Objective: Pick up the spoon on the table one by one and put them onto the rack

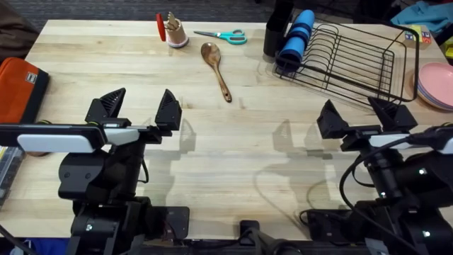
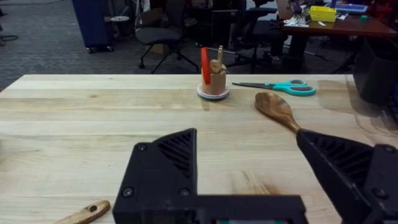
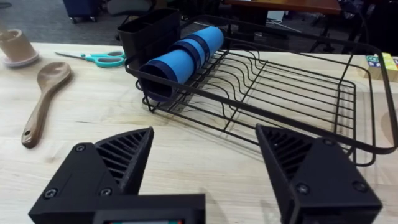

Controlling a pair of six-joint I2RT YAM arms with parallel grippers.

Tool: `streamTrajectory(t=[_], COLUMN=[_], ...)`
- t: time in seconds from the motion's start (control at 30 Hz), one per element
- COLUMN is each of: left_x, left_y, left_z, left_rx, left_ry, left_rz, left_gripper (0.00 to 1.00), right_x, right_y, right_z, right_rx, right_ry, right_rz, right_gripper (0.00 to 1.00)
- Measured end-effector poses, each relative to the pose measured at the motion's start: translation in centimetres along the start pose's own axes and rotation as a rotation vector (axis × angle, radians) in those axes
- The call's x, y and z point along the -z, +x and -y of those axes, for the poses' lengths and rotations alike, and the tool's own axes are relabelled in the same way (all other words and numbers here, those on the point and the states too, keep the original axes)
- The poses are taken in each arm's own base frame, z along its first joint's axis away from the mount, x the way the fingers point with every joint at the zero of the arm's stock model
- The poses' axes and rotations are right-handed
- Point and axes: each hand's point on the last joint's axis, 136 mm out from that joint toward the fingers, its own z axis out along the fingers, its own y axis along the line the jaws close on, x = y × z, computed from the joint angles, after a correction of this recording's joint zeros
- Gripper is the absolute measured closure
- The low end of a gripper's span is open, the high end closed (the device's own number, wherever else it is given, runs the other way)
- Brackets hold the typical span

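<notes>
Two grippers hang over the near half of the table (image 1: 233, 142), and both are empty. The left gripper (image 1: 139, 110) has its black fingers spread wide apart, holding nothing. The right gripper (image 1: 367, 117) also has its fingers wide apart, with nothing between them. One brown wooden spoon (image 1: 216, 69) lies flat on the table, close to the far edge and about in the middle, with its bowl toward the far edge and its handle pointing back toward the arms. It is well apart from both grippers. The black wire rack (image 1: 357, 60) sits at the far right corner. A blue cylinder (image 1: 295, 37) lies in the rack's left end, beside the tall black cup (image 1: 276, 28). Teal scissors (image 1: 225, 35) lie just past the spoon's bowl. A small wooden holder (image 1: 175, 32) stands to their left. Pink plates (image 1: 435, 83) sit at the right edge, and an orange case (image 1: 18, 88) at the left edge.
</notes>
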Motion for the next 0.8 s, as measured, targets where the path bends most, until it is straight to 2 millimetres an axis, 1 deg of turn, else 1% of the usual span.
streamTrajectory(t=[0.73, 0.8], left_x=[0.00, 0.15], left_y=[0.00, 0.95], left_z=[-0.09, -0.51], left_rx=[0.000, 0.021], left_ry=[-0.005, -0.030], left_rz=[0.000, -0.054], left_gripper=[0.008, 0.008], right_x=[0.07, 0.44], right_y=[0.46, 0.71], right_z=[-0.06, -0.21], right_rx=[-0.005, -0.044], right_ry=[-0.004, -0.010], right_rz=[-0.027, -0.071], right_gripper=[0.009, 0.009])
